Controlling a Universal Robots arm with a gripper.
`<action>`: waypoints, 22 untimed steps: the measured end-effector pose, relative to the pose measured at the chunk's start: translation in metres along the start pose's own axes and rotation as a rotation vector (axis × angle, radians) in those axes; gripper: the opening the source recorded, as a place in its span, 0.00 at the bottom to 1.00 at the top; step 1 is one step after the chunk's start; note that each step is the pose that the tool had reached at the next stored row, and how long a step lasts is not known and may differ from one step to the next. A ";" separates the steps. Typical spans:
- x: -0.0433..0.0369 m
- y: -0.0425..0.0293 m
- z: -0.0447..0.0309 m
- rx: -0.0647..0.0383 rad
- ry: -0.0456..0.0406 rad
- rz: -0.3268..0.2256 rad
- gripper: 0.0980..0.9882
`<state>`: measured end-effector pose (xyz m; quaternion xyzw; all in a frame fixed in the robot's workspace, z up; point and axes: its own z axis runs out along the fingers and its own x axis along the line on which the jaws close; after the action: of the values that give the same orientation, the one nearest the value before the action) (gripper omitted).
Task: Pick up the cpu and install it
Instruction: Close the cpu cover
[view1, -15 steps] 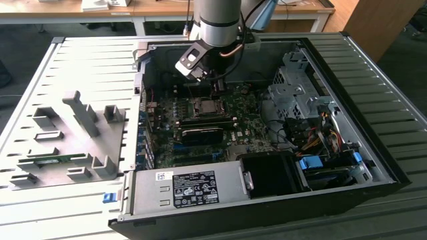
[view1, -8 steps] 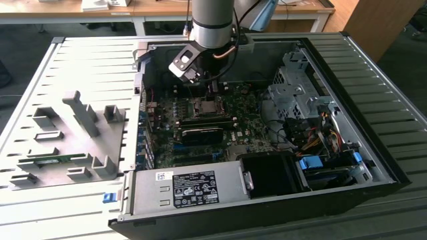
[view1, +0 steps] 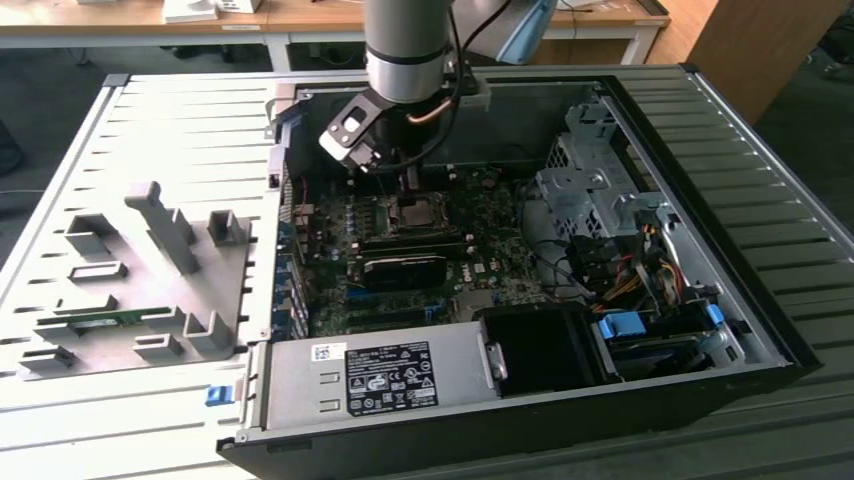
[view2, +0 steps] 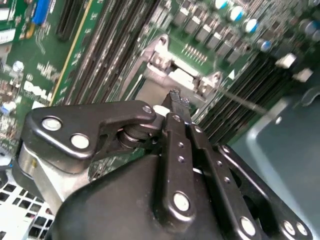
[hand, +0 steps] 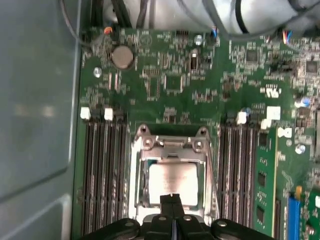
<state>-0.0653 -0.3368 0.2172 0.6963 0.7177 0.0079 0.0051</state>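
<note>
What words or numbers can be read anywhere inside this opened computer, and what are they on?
Nothing is clear enough to quote.
Label on the power supply: print too small.
White markings on the motherboard: blurred.
Top of the cpu, near the gripper: no print can be made out.

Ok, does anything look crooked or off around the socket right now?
Nothing stands out. The cpu lies flat and square inside the socket frame, with the gripper shut over one edge of it.
</note>
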 end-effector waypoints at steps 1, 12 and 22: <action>0.0000 -0.0014 0.0013 0.000 -0.0001 0.000 0.01; 0.0000 -0.0055 0.0114 0.001 -0.0002 0.000 0.01; 0.0000 -0.0056 0.0153 0.001 -0.0018 0.000 0.01</action>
<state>-0.0706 -0.3369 0.2018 0.6963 0.7177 0.0070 0.0055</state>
